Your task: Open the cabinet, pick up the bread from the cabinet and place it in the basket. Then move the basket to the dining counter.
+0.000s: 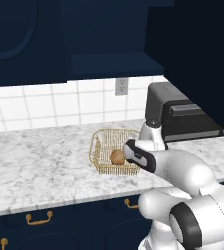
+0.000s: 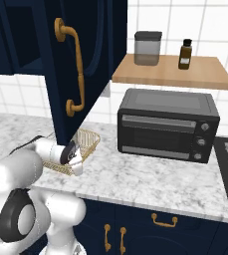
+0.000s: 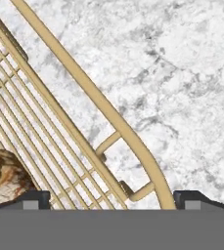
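While the bread lies in the basket, the hand hangs open over its rim.

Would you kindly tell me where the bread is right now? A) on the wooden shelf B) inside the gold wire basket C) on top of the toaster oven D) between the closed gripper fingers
B: the bread lies inside the basket on the marble worktop.
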